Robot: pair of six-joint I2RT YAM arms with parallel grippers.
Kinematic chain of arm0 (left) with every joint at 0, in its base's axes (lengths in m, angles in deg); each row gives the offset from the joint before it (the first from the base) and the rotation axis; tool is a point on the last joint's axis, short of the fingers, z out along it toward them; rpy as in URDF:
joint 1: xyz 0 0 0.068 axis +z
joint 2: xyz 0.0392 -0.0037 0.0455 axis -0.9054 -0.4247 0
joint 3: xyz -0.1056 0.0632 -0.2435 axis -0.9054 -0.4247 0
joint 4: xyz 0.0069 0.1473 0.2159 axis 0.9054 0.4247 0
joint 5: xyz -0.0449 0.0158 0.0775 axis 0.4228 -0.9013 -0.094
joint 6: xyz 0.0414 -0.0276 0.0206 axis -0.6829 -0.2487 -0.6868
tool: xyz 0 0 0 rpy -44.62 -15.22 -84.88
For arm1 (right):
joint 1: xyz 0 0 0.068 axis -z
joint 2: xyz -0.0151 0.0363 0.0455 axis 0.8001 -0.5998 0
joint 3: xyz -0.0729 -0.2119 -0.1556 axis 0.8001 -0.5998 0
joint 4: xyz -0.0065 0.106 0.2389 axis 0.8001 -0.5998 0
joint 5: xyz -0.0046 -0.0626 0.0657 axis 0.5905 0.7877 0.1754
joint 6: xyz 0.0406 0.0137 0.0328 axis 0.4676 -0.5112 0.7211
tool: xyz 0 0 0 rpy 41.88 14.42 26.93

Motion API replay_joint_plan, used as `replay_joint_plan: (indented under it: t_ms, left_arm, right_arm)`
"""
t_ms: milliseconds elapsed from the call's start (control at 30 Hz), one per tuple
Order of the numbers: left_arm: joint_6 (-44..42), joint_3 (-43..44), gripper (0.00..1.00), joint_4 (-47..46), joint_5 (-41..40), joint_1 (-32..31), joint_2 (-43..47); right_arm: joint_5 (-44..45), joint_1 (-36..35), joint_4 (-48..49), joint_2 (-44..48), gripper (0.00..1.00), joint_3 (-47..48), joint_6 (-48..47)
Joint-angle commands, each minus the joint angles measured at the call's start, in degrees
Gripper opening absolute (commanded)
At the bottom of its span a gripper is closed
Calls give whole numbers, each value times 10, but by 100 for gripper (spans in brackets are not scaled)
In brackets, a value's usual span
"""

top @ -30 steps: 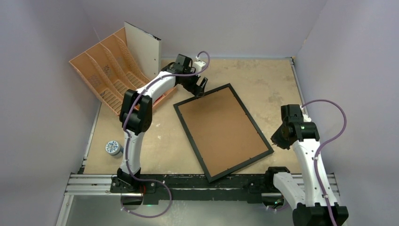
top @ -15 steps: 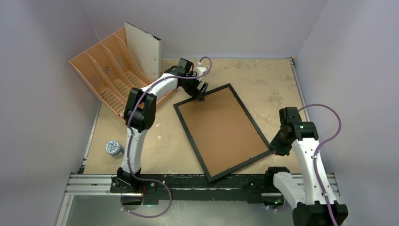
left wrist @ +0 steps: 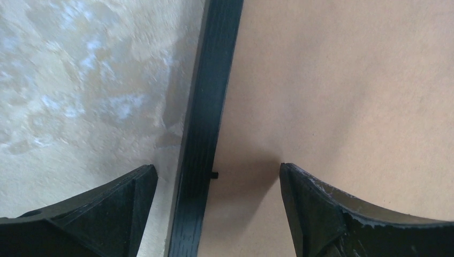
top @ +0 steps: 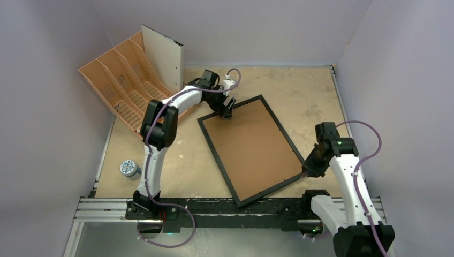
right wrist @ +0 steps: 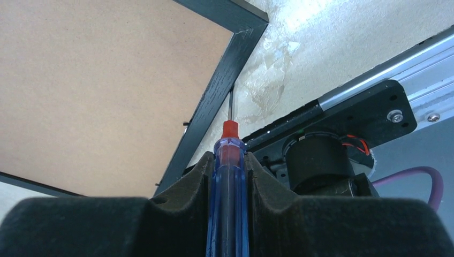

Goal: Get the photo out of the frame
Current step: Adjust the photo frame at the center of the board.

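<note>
Frame lies back-up and askew on the table, brown board showing. Left gripper, fingers spread wide, straddles the frame's far-left rail. Right gripper is pinched on a blue-handled screwdriver, whose tip reaches the rail's outer edge by the right corner.

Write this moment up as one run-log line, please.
frame back-up on table | photo unseen | left jaws open astride far rail | right jaws shut on screwdriver, tip beside frame's outer edge
</note>
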Motion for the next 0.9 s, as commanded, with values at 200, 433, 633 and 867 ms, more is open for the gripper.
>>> replay_joint_plan:
  t_ms: [200, 433, 633, 867]
  left_arm:
    - [20, -103, 85, -18, 26, 6, 60]
    - [71, -182, 83, -45, 42, 6, 120]
    - [110, -233, 82, -47, 29, 6, 160]
    - [155, -306, 82, -54, 6, 8, 227]
  right_arm:
    - [-15, -1, 134, -25, 0, 10, 32]
    - [3, -1, 198, -81, 0, 51, -4]
    - [-29, 3, 266, -132, 0, 76, -41]
    - [-63, 35, 317, -182, 0, 101, -89]
